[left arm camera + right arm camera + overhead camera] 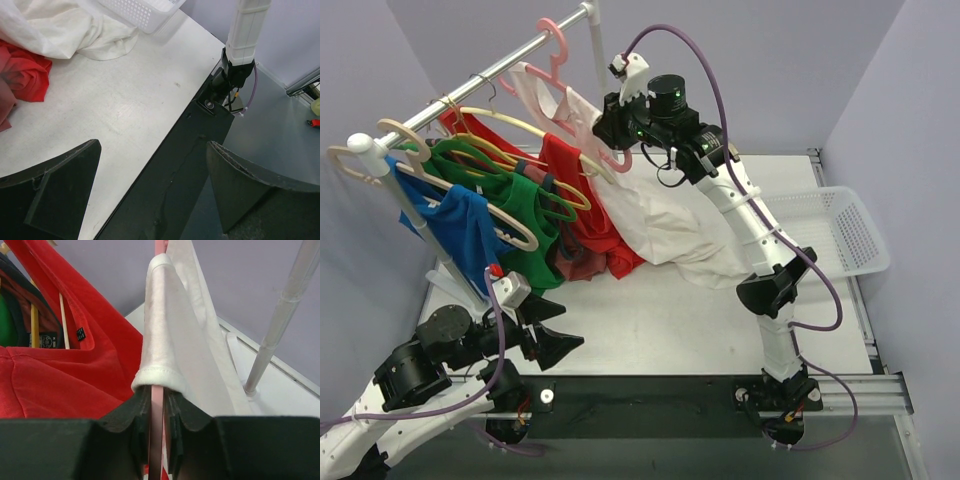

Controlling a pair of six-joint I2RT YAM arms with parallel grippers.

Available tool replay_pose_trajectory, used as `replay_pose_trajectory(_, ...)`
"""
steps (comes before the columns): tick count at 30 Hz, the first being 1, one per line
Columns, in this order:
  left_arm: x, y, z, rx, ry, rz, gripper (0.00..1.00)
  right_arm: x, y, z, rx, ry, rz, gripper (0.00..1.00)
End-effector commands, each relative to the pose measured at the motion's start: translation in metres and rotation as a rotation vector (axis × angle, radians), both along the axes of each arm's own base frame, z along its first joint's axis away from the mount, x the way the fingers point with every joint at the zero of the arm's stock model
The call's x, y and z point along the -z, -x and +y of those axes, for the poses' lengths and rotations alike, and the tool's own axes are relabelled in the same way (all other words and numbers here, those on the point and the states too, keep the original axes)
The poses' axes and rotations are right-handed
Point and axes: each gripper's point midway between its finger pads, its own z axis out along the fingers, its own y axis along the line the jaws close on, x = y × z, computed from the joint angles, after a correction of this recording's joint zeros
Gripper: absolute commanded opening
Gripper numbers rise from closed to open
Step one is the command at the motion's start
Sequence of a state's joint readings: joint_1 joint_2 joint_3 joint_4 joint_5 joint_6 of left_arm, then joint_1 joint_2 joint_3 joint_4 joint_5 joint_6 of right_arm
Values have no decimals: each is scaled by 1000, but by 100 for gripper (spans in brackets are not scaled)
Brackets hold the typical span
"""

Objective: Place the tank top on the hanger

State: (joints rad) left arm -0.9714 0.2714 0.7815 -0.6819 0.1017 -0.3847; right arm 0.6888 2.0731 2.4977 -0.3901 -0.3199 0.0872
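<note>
The pink hanger point(553, 42) hooks over the rail at the back, and its arm point(156, 440) runs between my right gripper's jaws. My right gripper point(612, 140) point(159, 396) is shut on that arm, high beside the rail. The white tank top point(655, 225) point(167, 330) hangs from the hanger, one strap hem draped over the arm just above the pads, and its lower part lies crumpled on the table point(60, 30). Well above the table's front left, my left gripper point(563, 327) point(152, 150) stands open with nothing in it, over the table's dark front edge.
Red point(585, 215), green point(530, 215) and blue point(465, 225) garments hang on other hangers along the rail point(490, 75). A white basket point(850, 235) point(145, 12) sits at the table's right. The rack's upright pole point(280, 315) stands close behind my right gripper.
</note>
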Motion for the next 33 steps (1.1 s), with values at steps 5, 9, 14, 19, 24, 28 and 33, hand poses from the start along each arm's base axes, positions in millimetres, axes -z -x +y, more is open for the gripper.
replay_pose_trajectory(5,-28,4,0,-5,71,25,97,-38,17,-27,69,-20,-65,83)
replay_pose_trajectory(9,-33,2,7,-45,57,61,97,-39,38,-61,146,37,-57,100)
replay_pose_trajectory(14,-48,1,16,-89,57,74,97,-42,85,-128,302,92,-60,100)
replay_pose_trajectory(19,-65,0,26,-130,69,75,97,-14,140,-191,416,112,16,100)
replay_pose_trajectory(24,-80,-6,42,-218,99,80,97,20,191,-243,522,106,116,100)
replay_pose_trajectory(28,-81,-14,61,-316,83,80,97,45,232,-287,607,77,193,100)
replay_pose_trajectory(33,-87,-19,83,-396,82,63,97,67,264,-324,667,69,265,100)
